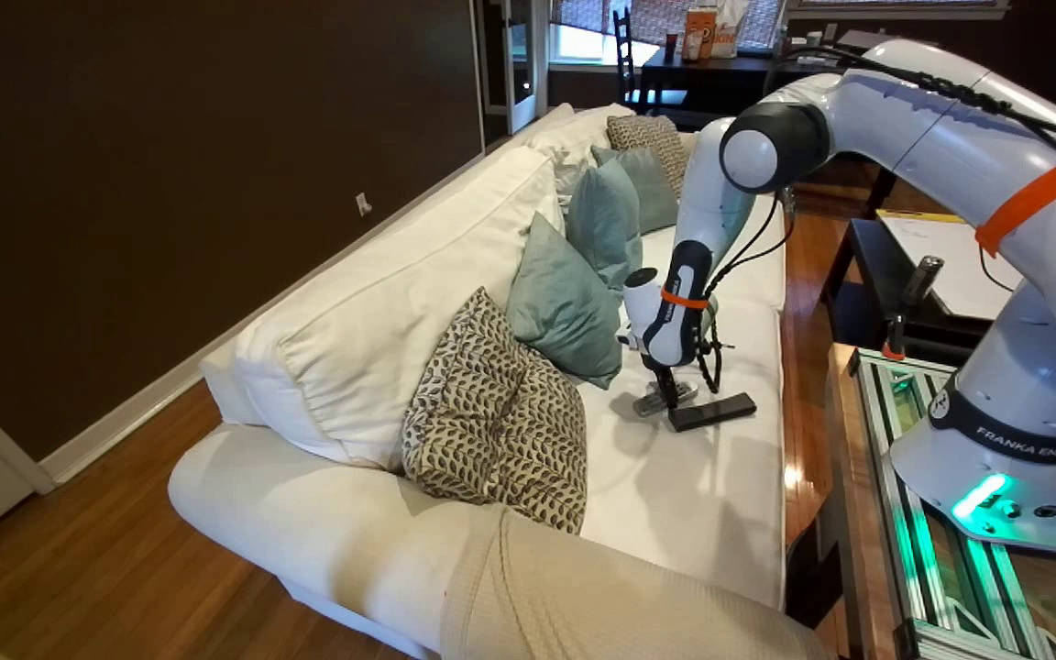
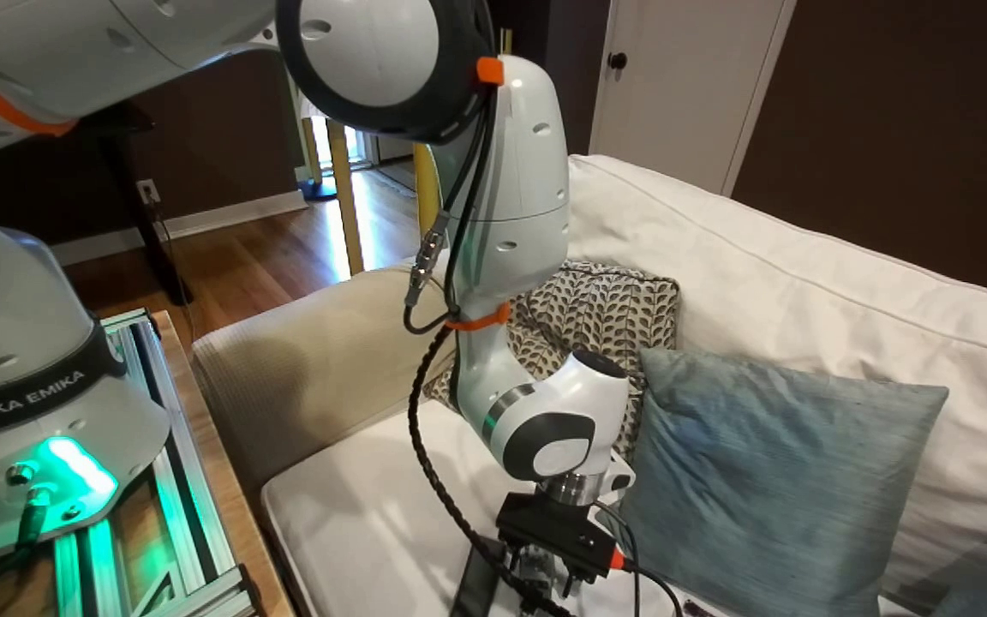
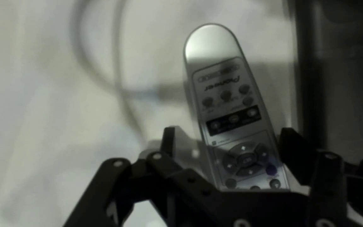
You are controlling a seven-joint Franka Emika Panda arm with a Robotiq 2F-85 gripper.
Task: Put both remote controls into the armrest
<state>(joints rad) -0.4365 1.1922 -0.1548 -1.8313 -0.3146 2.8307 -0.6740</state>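
Observation:
A silver-grey remote control [image 3: 232,113] with dark buttons lies on the white seat, beneath the hand. My gripper [image 3: 228,140] stands open astride it: the right finger is close against one long edge, though contact is unclear, and a gap shows at the left finger. The remote's lower end is hidden behind the gripper's body. Beside it lies the black remote control [image 1: 713,412], also along the right side of the wrist view. The cream armrest [image 1: 326,513] [image 2: 305,368] forms the sofa's near end in an exterior view, partly under a ribbed cloth; it also shows behind the arm.
A leaf-patterned cushion [image 1: 491,412] leans between the armrest and the remotes. Teal cushions [image 1: 565,298] [image 2: 785,480] stand against the backrest, one close to the wrist. The robot's mounting table [image 1: 844,458] runs along the seat's front. A braided cable [image 2: 433,463] hangs beside the arm.

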